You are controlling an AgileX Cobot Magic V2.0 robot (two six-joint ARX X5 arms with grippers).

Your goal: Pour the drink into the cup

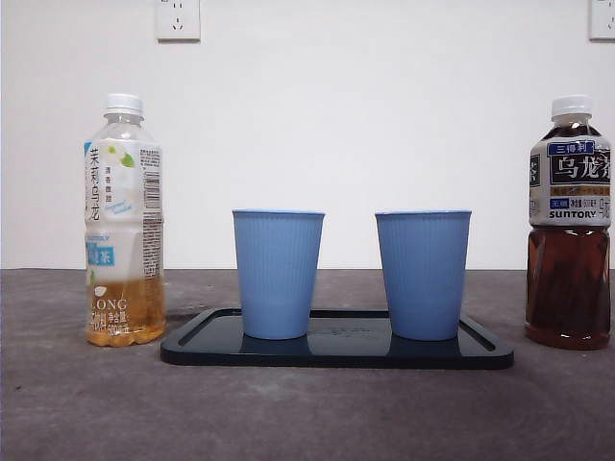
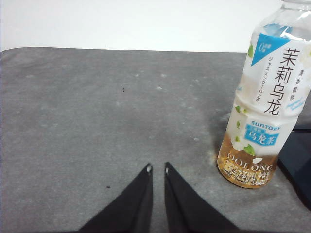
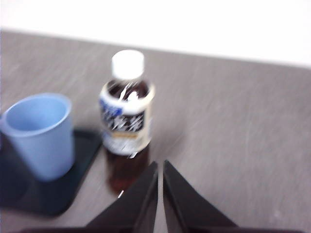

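Progress nil: both bottles [image 1: 124, 221] capped on the surface [image 1: 77, 403], cups [image 1: 278, 274] unfilled as far as visible, left end effector [image 2: 157, 168] and right end effector [image 3: 160, 164] closed, holding nothing.

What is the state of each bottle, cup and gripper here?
Jasmine oolong bottle: upright, capped, about a quarter full.
Dark oolong bottle: upright, capped, almost full.
Two blue cups: upright on the tray.
Left gripper: shut, holding nothing.
Right gripper: shut, holding nothing.
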